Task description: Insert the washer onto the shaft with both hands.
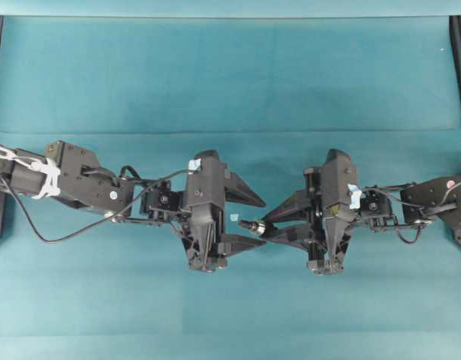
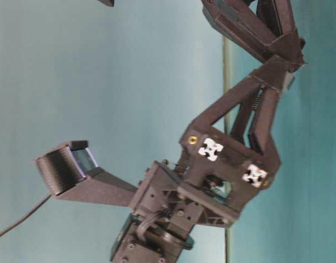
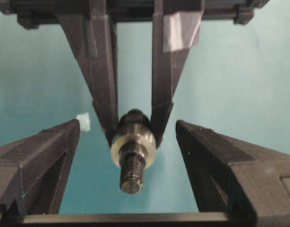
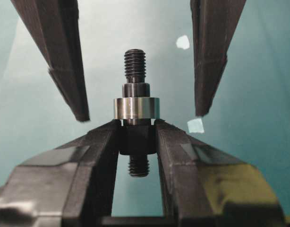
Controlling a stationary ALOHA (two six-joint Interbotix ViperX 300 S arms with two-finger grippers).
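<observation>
From my right wrist camera, nearest the lens, I see the right gripper (image 4: 135, 137) with its black triangular fingers clamped on the thick middle of the short dark grey metal shaft (image 4: 134, 87), which has stepped sections and threaded ends. The silvery metal washer (image 4: 136, 108), a small ring, sits on the shaft just above my fingertips, with the threaded tip poking out beyond it and a shorter threaded stub showing below the grip. Farther out, the two black pointed fingers of the left gripper (image 4: 140, 111) stand wide apart, one on each side of the shaft and touching neither it nor the washer. Past them lies the teal cloth-covered table (image 4: 258, 71) with two small pale tape scraps (image 4: 183, 42) on it. From my left wrist camera the same holds: the left fingers (image 3: 216, 165) are spread at the frame's lower corners, the shaft points toward the lens with the washer seated on it, and the right fingers pinch it from behind. Overhead, both black lattice-framed arms meet near the table's middle, the shaft held well above the cloth between them.
</observation>
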